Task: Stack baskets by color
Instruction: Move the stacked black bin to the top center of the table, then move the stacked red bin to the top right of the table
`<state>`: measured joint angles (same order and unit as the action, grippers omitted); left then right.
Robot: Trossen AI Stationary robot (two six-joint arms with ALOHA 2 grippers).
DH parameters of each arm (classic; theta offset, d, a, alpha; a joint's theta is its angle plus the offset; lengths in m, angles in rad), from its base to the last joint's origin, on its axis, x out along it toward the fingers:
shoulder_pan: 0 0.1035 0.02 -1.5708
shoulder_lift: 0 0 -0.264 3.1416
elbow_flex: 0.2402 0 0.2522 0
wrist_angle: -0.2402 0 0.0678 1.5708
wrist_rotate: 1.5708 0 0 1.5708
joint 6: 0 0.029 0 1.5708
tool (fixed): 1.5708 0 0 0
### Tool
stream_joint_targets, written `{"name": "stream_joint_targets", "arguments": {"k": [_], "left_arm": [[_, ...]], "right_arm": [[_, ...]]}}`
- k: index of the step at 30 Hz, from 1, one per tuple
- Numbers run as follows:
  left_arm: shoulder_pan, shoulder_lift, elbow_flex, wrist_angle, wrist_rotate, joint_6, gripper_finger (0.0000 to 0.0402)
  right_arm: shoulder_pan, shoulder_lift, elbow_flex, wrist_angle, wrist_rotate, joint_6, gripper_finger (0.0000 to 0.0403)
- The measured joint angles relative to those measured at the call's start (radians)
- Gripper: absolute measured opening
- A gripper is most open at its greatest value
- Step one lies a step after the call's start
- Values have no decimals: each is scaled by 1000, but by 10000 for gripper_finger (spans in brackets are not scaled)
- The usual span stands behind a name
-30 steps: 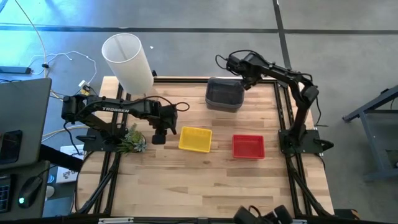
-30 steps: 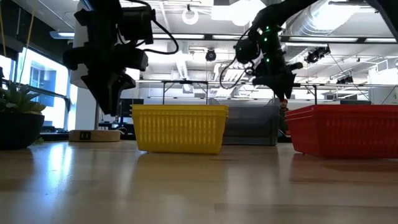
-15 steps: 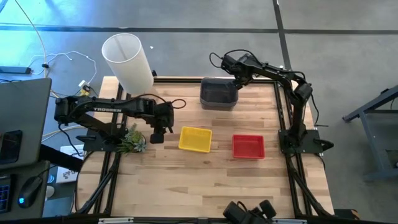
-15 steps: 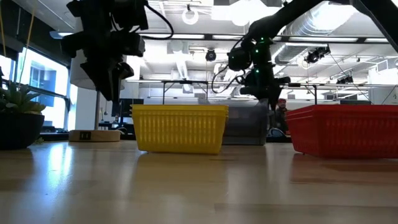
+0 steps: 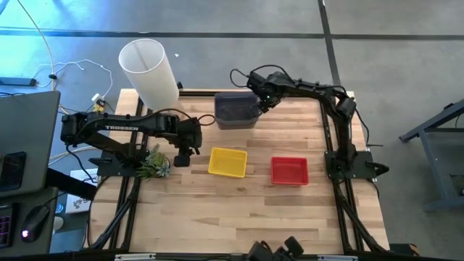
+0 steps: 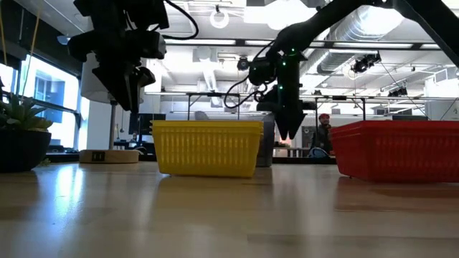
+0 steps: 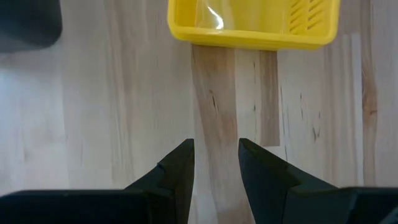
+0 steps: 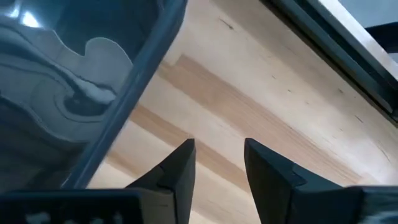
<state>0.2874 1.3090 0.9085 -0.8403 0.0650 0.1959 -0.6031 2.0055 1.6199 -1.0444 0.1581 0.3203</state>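
Three baskets overhead; wrist views alone show both grippers' jaws narrowly parted, empty.

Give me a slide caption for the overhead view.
Grey basket beside the right hand at the table's back edge; yellow basket and red basket in front.

My arms are dark, jointed and slim, with black cables looping beside them. White lettering runs along my left arm [image 5: 119, 128]. Each hand ends in two dark, wedge-shaped fingers [image 7: 179, 171].
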Motion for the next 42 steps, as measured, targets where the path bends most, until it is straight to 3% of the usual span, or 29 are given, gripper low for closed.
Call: {"name": "stream_joint_targets", "arguments": {"k": [11, 22, 33, 42], "left_arm": [[0, 0, 0, 30, 2, 11, 111], [0, 0, 0, 74, 2, -37, 111], [0, 1, 0, 95, 2, -77, 111], [-2, 1, 0, 141, 2, -140, 111]], "right_arm": [[40, -1, 0, -3, -63, -8, 125], [74, -3, 2, -29, -58, -34, 125], [103, -122, 2, -147, 21, -5, 125], [230, -195, 2, -265, 36, -67, 125]]}}
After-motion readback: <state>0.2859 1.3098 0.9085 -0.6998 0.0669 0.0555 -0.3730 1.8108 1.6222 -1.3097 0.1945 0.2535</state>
